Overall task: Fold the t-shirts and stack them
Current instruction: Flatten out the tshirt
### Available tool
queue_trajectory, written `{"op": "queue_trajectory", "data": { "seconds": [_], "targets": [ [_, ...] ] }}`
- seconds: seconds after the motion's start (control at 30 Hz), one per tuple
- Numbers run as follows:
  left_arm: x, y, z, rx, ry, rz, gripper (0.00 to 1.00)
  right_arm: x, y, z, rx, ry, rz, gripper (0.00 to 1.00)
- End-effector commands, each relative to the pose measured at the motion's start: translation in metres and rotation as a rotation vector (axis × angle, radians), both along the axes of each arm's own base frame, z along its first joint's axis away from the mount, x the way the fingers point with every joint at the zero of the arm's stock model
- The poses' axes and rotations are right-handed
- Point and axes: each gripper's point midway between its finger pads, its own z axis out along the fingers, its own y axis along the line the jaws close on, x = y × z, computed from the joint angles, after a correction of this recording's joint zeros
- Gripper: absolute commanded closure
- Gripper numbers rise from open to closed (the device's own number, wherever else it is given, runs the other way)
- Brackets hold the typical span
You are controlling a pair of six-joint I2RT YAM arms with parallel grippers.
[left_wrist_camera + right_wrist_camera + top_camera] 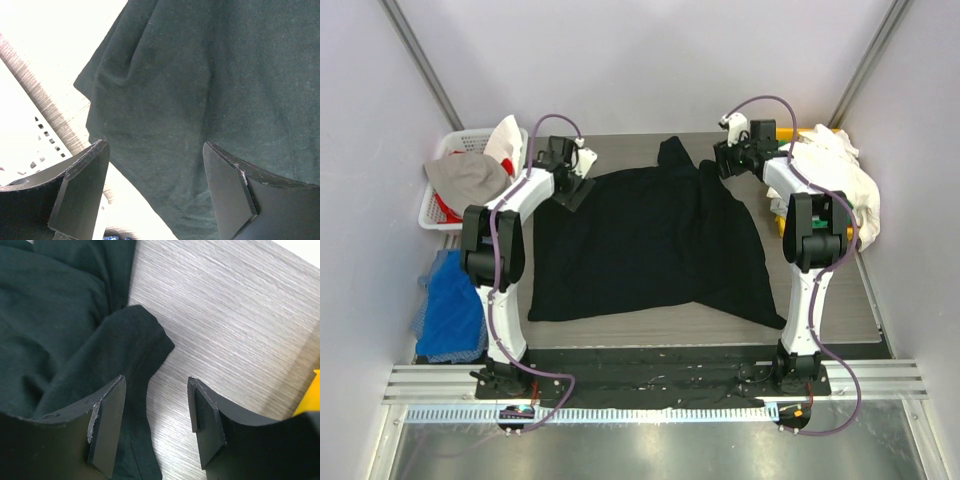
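Observation:
A large black t-shirt point(640, 245) lies spread on the table, one sleeve pointing to the back point(672, 155). My left gripper point(578, 180) is open over the shirt's far left corner; in the left wrist view point(156, 165) black cloth point(200, 90) fills the space under the open jaws. My right gripper point(722, 160) is open at the shirt's far right part; in the right wrist view point(156, 410) it hangs over the hemmed edge of the black sleeve point(145, 345) and bare table. A heap of white shirts point(835, 180) lies at the right.
A white basket point(445, 180) at the back left holds grey, white and red cloth. A blue cloth point(455, 310) lies at the left by the left arm's base. The wood-grain table point(240, 315) shows beside the sleeve. Grey walls stand close on both sides.

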Motion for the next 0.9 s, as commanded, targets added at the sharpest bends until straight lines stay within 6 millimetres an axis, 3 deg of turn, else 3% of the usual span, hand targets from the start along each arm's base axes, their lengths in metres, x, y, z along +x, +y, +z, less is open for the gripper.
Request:
{"op": "queue_trajectory", "data": {
  "seconds": [0.0, 0.3, 0.7, 0.77, 0.87],
  "targets": [
    [0.011, -0.002, 0.007, 0.011, -0.047, -0.002, 0.2, 0.003, 0.015, 0.03, 0.06, -0.063, 0.04, 0.4],
    [0.013, 0.004, 0.002, 0.05, -0.052, -0.004, 0.2, 0.015, 0.025, 0.001, 0.111, -0.029, 0.059, 0.41],
    [0.011, 0.004, -0.008, 0.057, -0.036, 0.002, 0.21, 0.021, 0.026, -0.021, 0.098, -0.009, 0.077, 0.41],
    [0.011, 0.005, -0.007, 0.058, -0.039, 0.005, 0.21, 0.022, 0.028, -0.026, 0.107, 0.004, 0.08, 0.44],
    [0.01, 0.005, -0.007, 0.06, -0.038, 0.006, 0.21, 0.023, 0.029, -0.029, 0.112, 0.016, 0.084, 0.61]
  ]
}}
